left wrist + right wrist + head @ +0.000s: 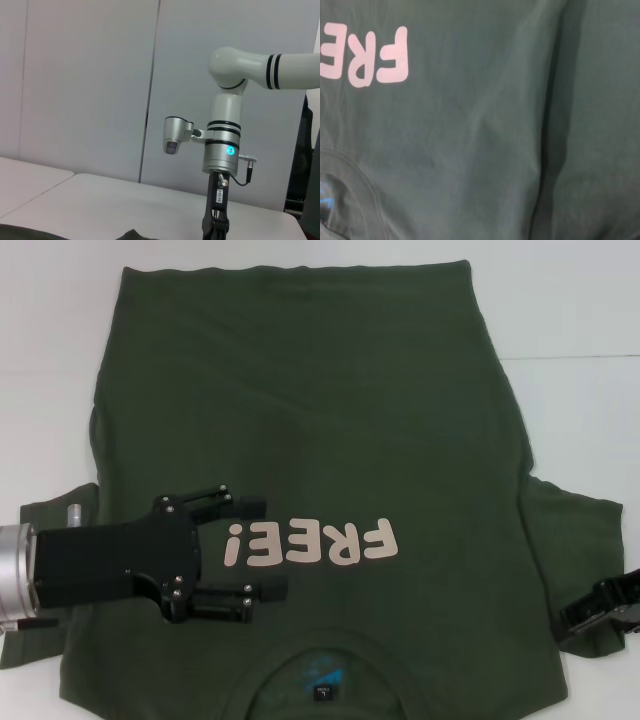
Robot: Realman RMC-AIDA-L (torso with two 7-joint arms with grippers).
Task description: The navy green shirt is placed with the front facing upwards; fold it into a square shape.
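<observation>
One navy green shirt [330,440] (front up), two grippers: left gripper [262,546], right gripper [600,612].

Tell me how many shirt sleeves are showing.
2. The navy green shirt has its left sleeve beneath the left gripper arm; the right sleeve is by the right gripper.

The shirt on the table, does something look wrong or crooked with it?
Yes, the sleeves. The shirt lies flat, front up, with its pink lettering showing but both sleeves partly tucked under its body. The left gripper hovers open over the chest; the right gripper is at the right sleeve.
</observation>
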